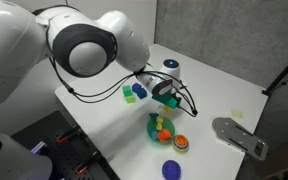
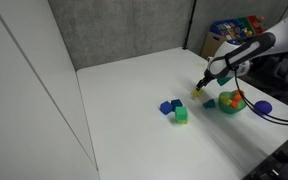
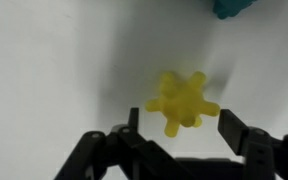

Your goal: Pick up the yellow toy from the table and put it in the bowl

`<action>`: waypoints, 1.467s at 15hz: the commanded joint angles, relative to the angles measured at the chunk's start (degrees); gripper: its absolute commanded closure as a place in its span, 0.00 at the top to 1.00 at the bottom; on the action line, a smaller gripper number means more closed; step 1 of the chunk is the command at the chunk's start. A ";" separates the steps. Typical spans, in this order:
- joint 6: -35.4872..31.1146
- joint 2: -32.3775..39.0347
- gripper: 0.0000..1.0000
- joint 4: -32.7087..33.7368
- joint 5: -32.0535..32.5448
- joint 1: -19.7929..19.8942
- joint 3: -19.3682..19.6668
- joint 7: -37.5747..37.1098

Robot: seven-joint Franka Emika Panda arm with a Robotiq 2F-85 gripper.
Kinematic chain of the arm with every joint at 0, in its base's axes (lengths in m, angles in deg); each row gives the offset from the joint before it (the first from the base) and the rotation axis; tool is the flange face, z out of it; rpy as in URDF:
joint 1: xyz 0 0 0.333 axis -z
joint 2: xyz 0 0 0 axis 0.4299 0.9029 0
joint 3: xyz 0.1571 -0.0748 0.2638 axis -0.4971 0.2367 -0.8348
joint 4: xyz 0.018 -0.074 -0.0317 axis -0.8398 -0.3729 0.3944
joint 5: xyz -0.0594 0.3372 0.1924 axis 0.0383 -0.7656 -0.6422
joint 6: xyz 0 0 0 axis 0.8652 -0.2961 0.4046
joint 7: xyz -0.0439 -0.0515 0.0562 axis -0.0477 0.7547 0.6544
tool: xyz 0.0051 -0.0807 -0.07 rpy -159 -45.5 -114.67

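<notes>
The yellow toy (image 3: 182, 98), a knobbly bright yellow piece, lies on the white table. In the wrist view it sits just ahead of and between my two black fingers. My gripper (image 3: 179, 120) is open and holds nothing. In an exterior view the gripper (image 2: 202, 86) hangs low over the toy (image 2: 197, 93), just beside the green bowl (image 2: 224, 107). In an exterior view the toy shows below the gripper (image 1: 167, 95). The green bowl (image 1: 151, 130) holds a few small coloured pieces.
A green cube (image 2: 181, 115) and a blue toy (image 2: 167, 107) lie close together on the table, and both show in an exterior view (image 1: 129, 97). A striped round toy (image 1: 181, 142) and a purple-blue disc (image 1: 171, 169) lie beyond the bowl near the table edge.
</notes>
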 commanded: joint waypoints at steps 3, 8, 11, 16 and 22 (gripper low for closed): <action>1.20 2.77 0.35 4.06 -0.72 1.53 -2.17 -0.62; 1.43 1.32 0.03 2.81 -1.16 2.27 -3.37 -0.42; 1.76 -0.24 0.05 1.54 -1.68 2.43 -3.63 -0.73; 2.02 -6.16 0.05 -3.64 -1.65 2.18 -2.60 -1.81; 2.76 -15.98 0.05 -13.97 -1.59 2.69 -0.68 -2.07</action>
